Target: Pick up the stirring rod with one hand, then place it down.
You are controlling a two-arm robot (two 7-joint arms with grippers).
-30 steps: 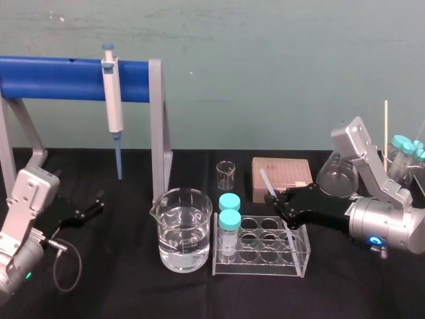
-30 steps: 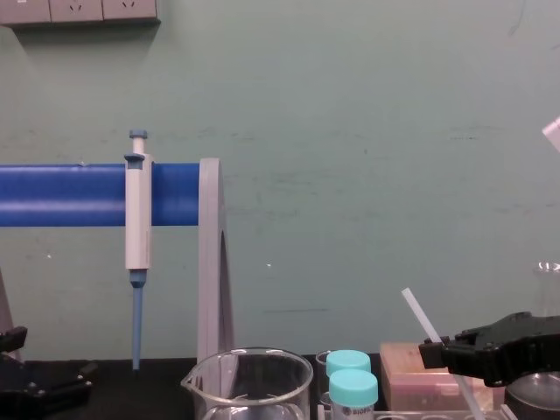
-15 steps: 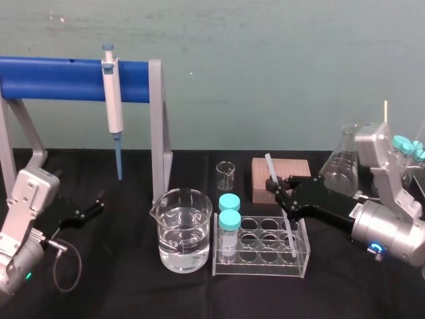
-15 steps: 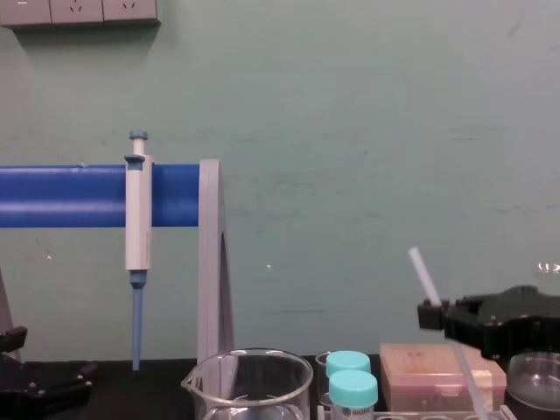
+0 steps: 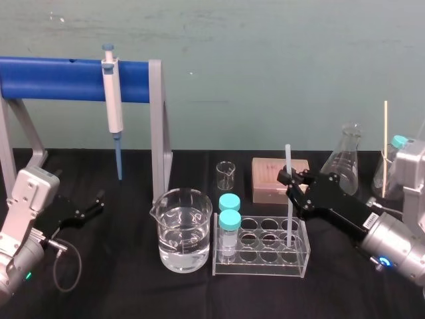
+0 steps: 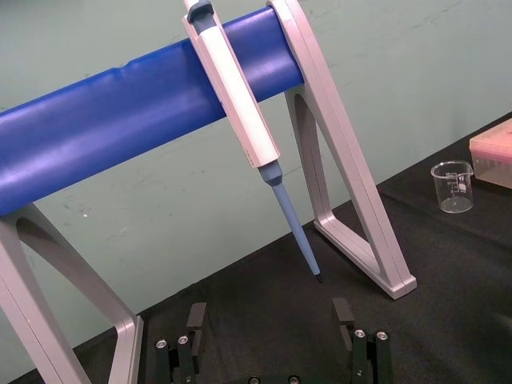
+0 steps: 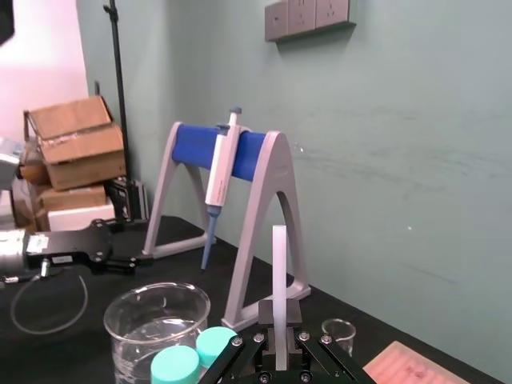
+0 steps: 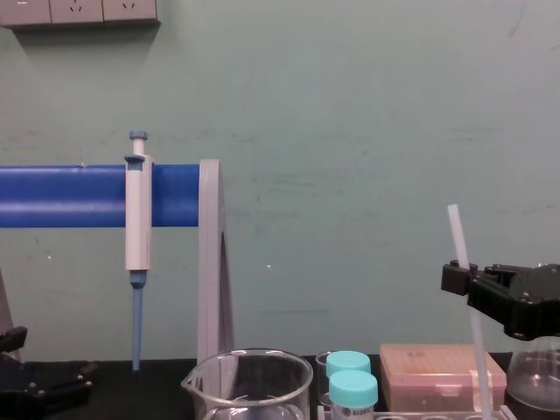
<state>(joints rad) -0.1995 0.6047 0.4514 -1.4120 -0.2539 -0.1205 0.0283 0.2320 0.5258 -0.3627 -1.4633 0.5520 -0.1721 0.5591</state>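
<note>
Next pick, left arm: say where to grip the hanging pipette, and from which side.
Probably the white body of the pipette, just below the blue bar, from the front, jaws closing sideways: it hangs upright, its blue tip too thin. The left gripper sits open below.

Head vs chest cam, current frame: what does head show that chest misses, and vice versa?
Head: lower end of the stirring rod down among the right-hand cells of the clear rack. Chest: wall sockets up top. Both: right claw shut on the near-upright rod, left claw parked at far left, pipette hanging on the blue stand, water beaker.
</note>
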